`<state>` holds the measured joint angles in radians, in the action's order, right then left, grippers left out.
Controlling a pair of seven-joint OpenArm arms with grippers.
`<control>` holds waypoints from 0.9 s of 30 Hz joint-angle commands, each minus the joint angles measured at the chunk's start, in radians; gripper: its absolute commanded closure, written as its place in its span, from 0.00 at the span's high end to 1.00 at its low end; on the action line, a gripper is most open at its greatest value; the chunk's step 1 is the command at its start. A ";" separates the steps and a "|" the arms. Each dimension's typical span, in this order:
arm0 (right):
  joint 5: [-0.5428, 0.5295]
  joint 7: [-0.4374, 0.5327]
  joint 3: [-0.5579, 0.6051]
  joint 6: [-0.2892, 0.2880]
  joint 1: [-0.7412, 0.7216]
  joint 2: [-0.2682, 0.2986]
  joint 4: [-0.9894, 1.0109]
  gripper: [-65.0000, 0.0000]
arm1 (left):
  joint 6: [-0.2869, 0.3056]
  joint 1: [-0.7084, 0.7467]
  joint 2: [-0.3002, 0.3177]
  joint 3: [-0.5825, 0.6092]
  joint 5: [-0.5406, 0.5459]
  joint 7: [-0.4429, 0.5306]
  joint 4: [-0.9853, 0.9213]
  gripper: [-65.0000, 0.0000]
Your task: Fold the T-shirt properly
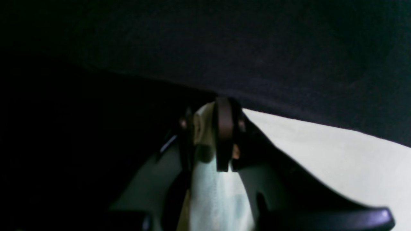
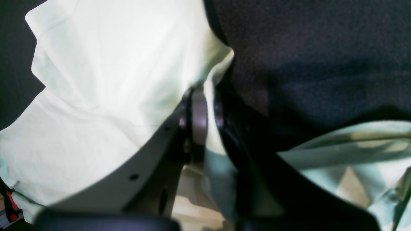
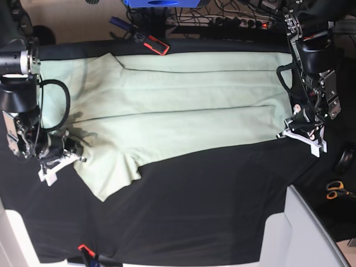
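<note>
The pale mint-green T-shirt [image 3: 178,105] lies spread flat across the black table cover [image 3: 211,200], its length running left to right in the base view, with one sleeve [image 3: 108,178] pointing toward the front. My left gripper [image 3: 289,129] sits at the shirt's front right corner. In the left wrist view the left gripper [image 1: 208,110] is closing on a fold of the T-shirt [image 1: 337,154]. My right gripper [image 3: 69,153] is at the shirt's left end beside the sleeve. In the right wrist view the right gripper [image 2: 208,102] pinches the edge of the T-shirt [image 2: 96,80].
A red and black tool [image 3: 153,43] lies at the table's far edge by the shirt. Orange-handled scissors [image 3: 336,190] lie off the table at right. A grey-white panel [image 3: 295,228] stands at the front right corner. Cables [image 3: 239,16] crowd the back.
</note>
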<state>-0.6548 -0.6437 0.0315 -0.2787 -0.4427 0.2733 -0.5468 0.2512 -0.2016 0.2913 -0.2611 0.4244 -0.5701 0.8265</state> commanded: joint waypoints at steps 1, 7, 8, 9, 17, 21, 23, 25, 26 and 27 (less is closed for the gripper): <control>-0.004 0.003 0.002 -0.006 -0.025 0.011 -0.014 0.00 | 0.006 -0.005 0.000 0.004 -0.002 -0.041 0.001 0.12; -0.004 0.006 -0.005 -0.006 -0.025 0.011 -0.014 0.00 | 0.007 -0.019 0.003 0.010 -0.009 -0.044 0.046 0.00; -0.004 0.008 -0.005 -0.006 -0.025 0.011 -0.015 0.00 | 0.007 -0.019 0.003 0.010 -0.009 -0.047 0.064 0.00; -0.004 0.008 -0.005 -0.006 -0.025 0.011 -0.020 0.00 | 0.007 -0.019 0.004 0.012 -0.009 -0.047 0.078 0.00; -0.006 0.009 -0.005 -0.006 -0.023 0.011 -0.115 0.00 | 0.007 -0.040 0.004 0.012 -0.009 -0.049 0.104 0.00; -0.006 0.009 -0.028 -0.006 -0.025 0.011 -0.134 0.00 | 0.007 -0.048 0.004 0.012 -0.009 -0.049 0.119 0.00; -0.004 0.009 -0.069 -0.006 -0.025 0.011 -0.134 0.00 | 0.007 -0.046 0.006 0.012 -0.009 -0.049 0.159 0.00; -0.003 0.009 -0.092 -0.006 -0.025 0.011 -0.134 0.00 | 0.007 -0.045 0.006 0.012 -0.009 -0.049 0.195 0.00; -0.003 0.011 -0.097 -0.006 -0.025 0.013 -0.134 0.00 | 0.007 -0.045 0.006 0.012 -0.009 -0.051 0.204 0.00; -0.003 0.011 -0.097 -0.006 -0.025 0.014 -0.134 0.00 | 0.007 -0.045 0.006 0.012 -0.009 -0.051 0.212 0.00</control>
<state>-0.6476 -0.6472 -0.0612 -0.2752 -0.4374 0.2764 -0.6613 0.2554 -0.2314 0.2802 -0.2470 0.4072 -0.6346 1.0218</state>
